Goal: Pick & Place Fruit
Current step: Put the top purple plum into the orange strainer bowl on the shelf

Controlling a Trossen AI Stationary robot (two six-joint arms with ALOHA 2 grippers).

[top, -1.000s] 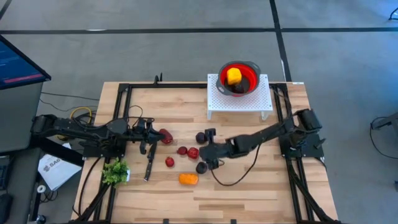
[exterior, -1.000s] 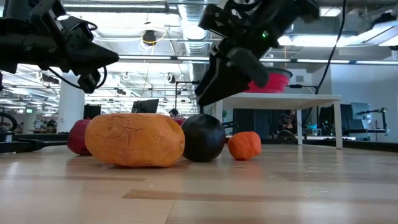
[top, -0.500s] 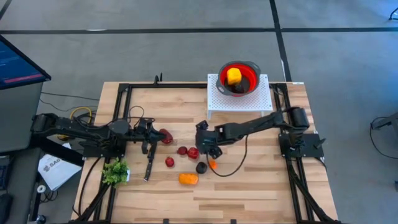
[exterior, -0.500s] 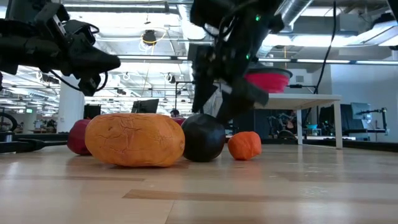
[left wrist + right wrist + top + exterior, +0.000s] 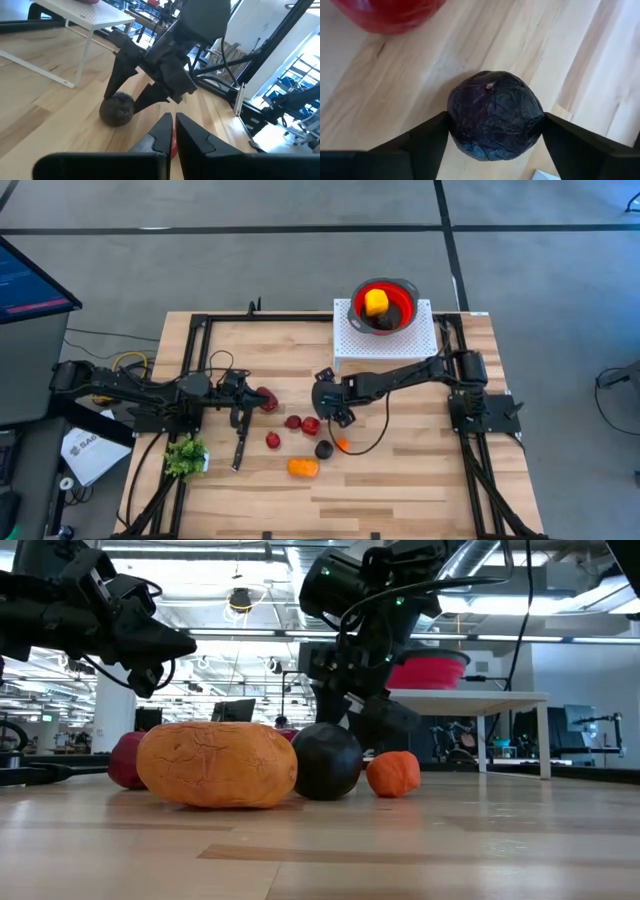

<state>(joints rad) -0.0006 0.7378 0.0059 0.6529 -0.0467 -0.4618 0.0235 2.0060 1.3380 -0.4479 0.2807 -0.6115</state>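
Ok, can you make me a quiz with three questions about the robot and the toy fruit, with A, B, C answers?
1. Where is the yellow fruit?
A. In the red bowl on the white stand
B. Next to the knife
C. On the floor

2. What colour is the fruit between the right claw's fingers?
A. Bright green
B. Dark purple
C. White

3. How is the left claw right now?
A. Wide open
B. Holding the leafy bunch
C. Shut

Answers:
1. A, the high view shows the yellow piece inside the red bowl on the stand.
2. B, the right wrist view shows a dark purple fruit sitting on the table with a finger on each side.
3. C, the left wrist view shows its two fingers pressed together.
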